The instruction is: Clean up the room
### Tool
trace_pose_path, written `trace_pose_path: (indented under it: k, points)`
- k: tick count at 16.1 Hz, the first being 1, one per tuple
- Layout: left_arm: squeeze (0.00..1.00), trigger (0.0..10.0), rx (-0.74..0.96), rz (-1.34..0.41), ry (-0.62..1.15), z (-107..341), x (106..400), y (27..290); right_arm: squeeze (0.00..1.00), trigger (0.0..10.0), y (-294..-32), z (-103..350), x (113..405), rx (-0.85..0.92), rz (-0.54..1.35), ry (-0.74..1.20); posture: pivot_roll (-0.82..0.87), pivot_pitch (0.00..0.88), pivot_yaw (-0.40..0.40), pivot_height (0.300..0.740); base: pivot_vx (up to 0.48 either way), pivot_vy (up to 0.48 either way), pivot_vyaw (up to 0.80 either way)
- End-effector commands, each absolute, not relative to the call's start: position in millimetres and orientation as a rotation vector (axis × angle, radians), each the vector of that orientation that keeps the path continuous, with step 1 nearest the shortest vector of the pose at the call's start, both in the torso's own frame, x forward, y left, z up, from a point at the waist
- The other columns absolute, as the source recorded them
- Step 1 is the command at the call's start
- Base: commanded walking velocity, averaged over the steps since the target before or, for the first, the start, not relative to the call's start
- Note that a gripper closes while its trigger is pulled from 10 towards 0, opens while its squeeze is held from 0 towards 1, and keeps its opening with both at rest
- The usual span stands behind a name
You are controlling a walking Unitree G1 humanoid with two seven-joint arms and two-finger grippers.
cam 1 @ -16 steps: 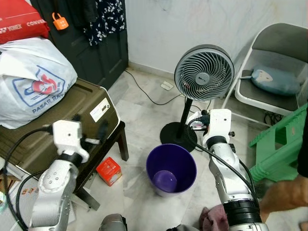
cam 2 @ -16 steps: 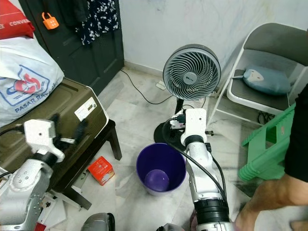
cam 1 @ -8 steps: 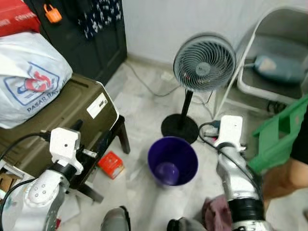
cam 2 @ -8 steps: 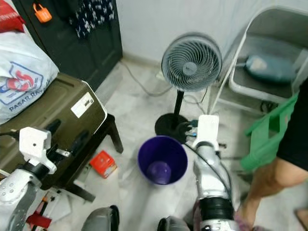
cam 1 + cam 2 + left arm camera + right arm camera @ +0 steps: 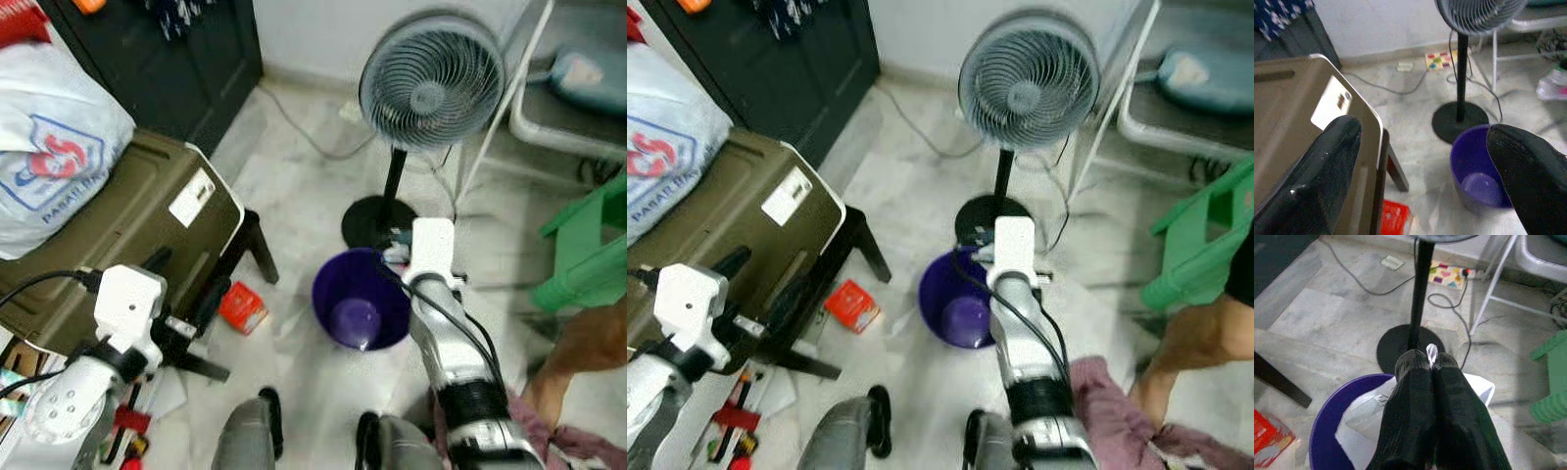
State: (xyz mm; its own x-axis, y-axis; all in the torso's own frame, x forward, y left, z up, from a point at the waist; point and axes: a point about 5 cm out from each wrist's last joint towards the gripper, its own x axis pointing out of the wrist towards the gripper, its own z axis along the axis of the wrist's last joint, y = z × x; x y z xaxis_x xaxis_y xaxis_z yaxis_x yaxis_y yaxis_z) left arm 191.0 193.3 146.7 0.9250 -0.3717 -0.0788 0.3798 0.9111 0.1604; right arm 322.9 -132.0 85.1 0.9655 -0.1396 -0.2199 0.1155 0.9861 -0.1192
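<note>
Our right gripper (image 5: 1431,363) has its fingers pressed together on a thin white plastic bag (image 5: 1371,406), pinched at a small tuft that sticks out between the tips, and the bag hangs over the rim of the purple bin (image 5: 361,300) on the floor. We judge the bag very light, limp and slippery, so it will sag and drift rather than drop cleanly; a pinch on a gathered fold near its edge seems the best hold. Our left gripper (image 5: 1425,161) hovers with its fingers spread wide apart, holding nothing, beside the olive case (image 5: 127,235). Room is tight: the fan's black base (image 5: 378,220) stands just behind the bin, the green stool (image 5: 588,255) and a person's leg (image 5: 588,343) are to our right, and a red box (image 5: 242,307) lies on the floor to our left.
</note>
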Motion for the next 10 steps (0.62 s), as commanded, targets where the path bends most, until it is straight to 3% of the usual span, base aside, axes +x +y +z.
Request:
trace_pose_path:
  k: [1,5,10]
  points:
    - [0.0,10.0,0.19,-0.382,0.065,149,186,198,0.0,10.0,-124,80,324,-0.113,-0.117,0.245,0.24,0.346,0.086,0.74,0.0,0.0,0.0]
    - [0.0,10.0,0.237,-0.36,0.144,149,168,211,0.0,10.0,-109,81,341,-0.118,-0.094,0.258,0.25,0.41,0.093,0.74,0.0,0.0,0.0]
    - [0.0,10.0,0.243,-0.329,0.185,154,159,217,0.0,10.0,-108,69,344,-0.121,-0.116,0.3,0.29,0.479,0.116,0.74,0.0,0.0,0.0]
